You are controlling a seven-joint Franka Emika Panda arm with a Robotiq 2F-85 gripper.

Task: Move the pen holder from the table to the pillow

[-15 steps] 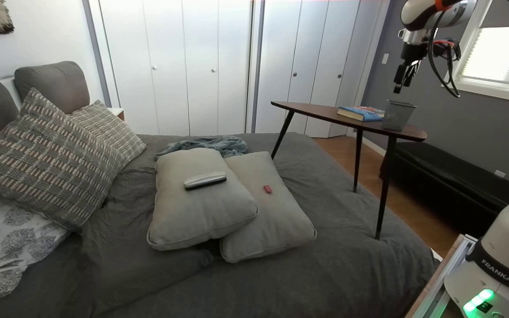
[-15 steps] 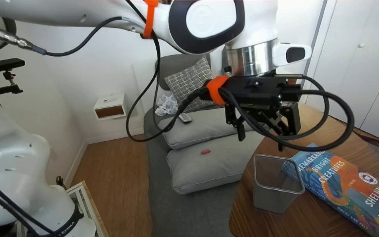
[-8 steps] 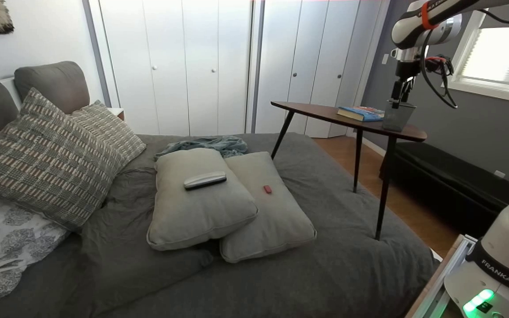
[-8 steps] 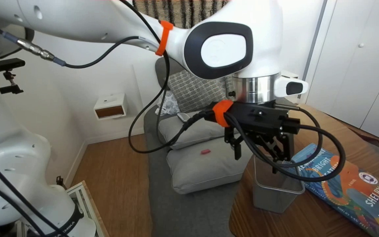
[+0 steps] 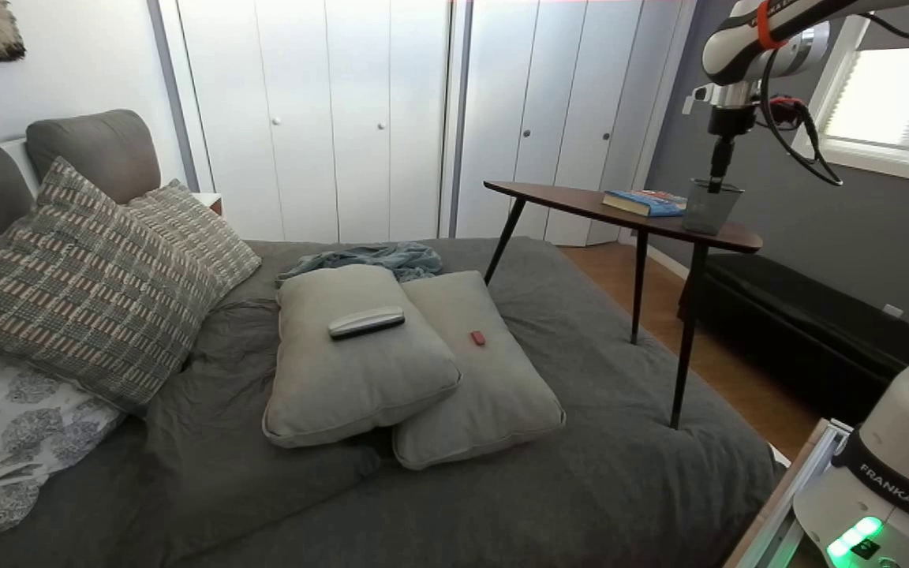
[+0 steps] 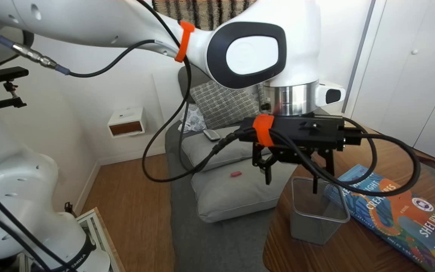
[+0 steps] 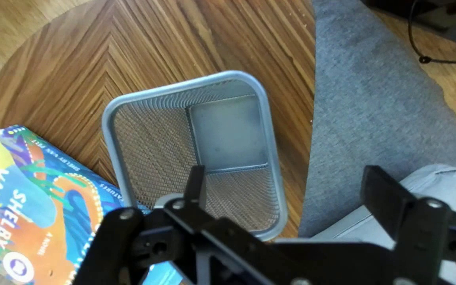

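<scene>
At right in an exterior view, the pen holder [image 5: 711, 212] stands on the table [image 5: 549, 196] beneath the gripper [image 5: 715, 188]. Lower right in an exterior view, one finger [image 6: 315, 185] overlaps the holder's mouth. Mid-frame in the wrist view, parted jaws straddle the right wall: better sink straight, then pinch gently.

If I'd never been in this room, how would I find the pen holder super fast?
Start at the big grey bed, then find the dark wooden table. On top, beside a colourful book, stands the pen holder, made of grey mesh with a squarish open top. The book lies flat and bright; the pen holder is upright, hollow and see-through.
</scene>
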